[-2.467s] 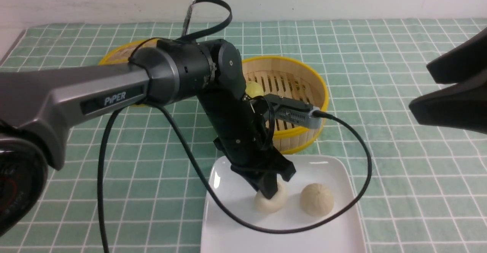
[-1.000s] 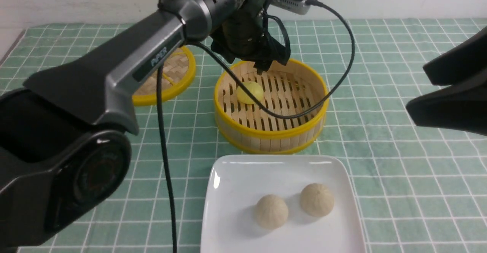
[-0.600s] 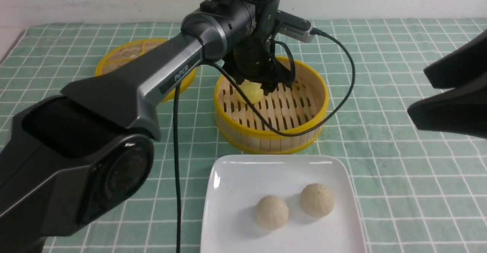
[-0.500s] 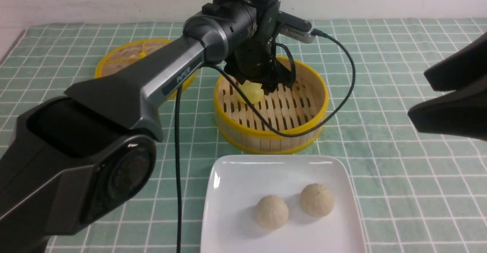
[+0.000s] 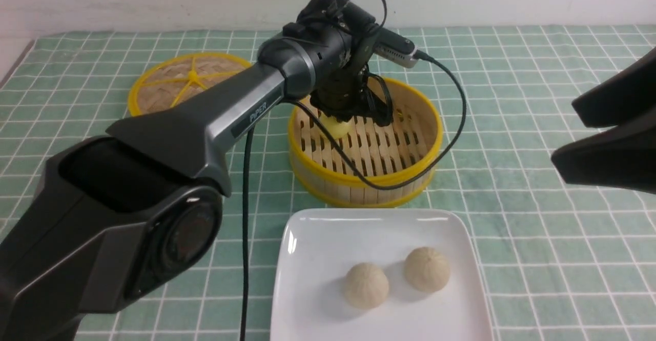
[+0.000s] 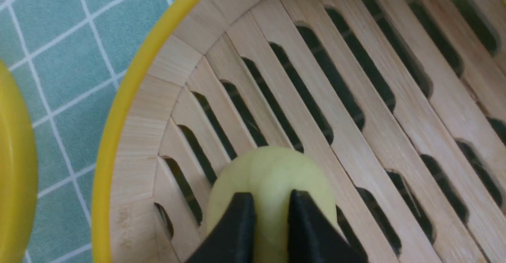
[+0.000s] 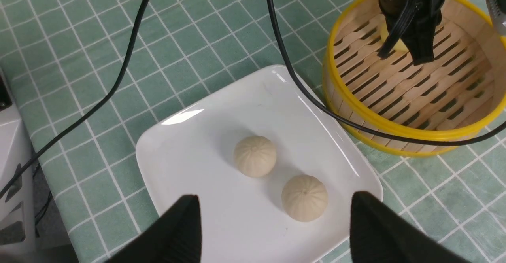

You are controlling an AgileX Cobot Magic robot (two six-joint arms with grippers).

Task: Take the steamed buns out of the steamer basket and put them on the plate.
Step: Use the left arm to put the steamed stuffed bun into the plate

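left pincer (image 6: 270, 195) clamps yellow bun (image 6: 272, 166), grip hidden from front

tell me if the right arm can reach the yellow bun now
Probably not: the left end effector is shut on the yellow bun in the basket and covers it from above, leaving the right end effector no clear way in.

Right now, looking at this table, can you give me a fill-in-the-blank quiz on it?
The plate holds ____ beige buns.
The steamer basket holds ____ bun, the yellow bun, pinched by the left gripper.
The right gripper holds nothing; its jaws stand ____.
Missing words: two; one; open.
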